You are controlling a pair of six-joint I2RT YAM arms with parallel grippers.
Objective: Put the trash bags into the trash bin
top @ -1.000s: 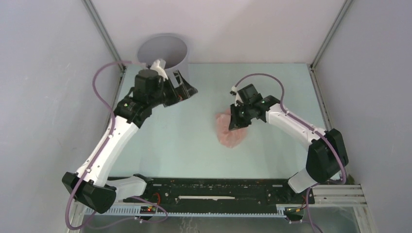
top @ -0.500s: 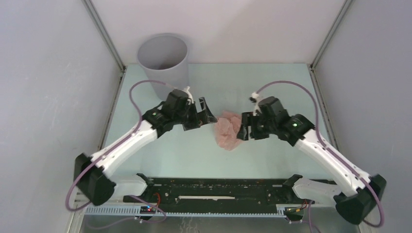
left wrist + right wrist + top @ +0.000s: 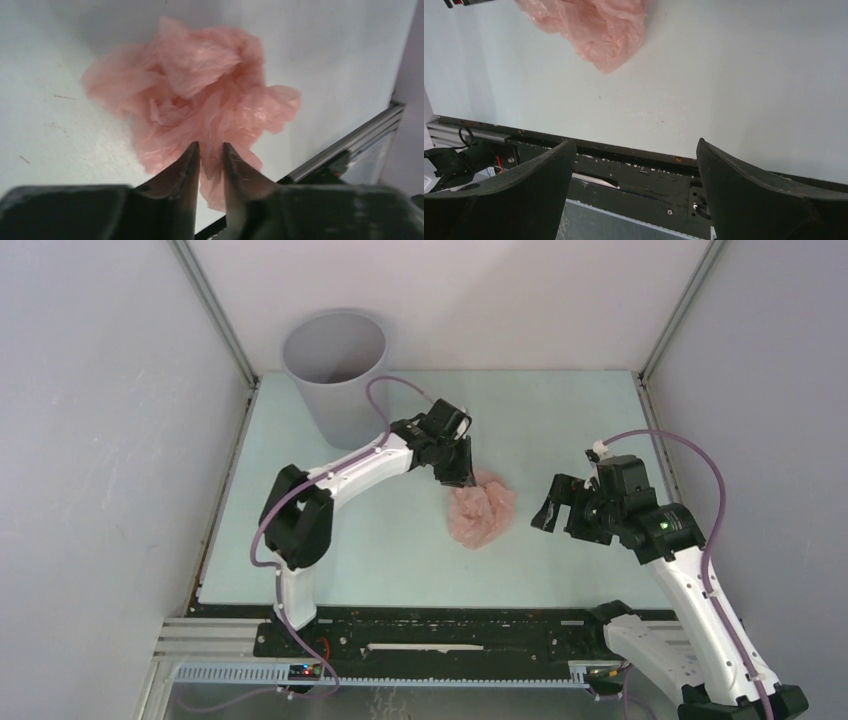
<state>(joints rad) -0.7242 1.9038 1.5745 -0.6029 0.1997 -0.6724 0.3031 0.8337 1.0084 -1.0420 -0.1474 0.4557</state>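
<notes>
Left claw, swung over from the grey cylindrical plastic bin, is clamping on the crumpled pale-pink plastic bag; right claw, spread apart, is retreating, so lifting looks ready.

Crumpled pink bag lies apart from grey bin.

Left gripper pinched on trash bag, arm outstretched; right gripper spread wide.
</notes>
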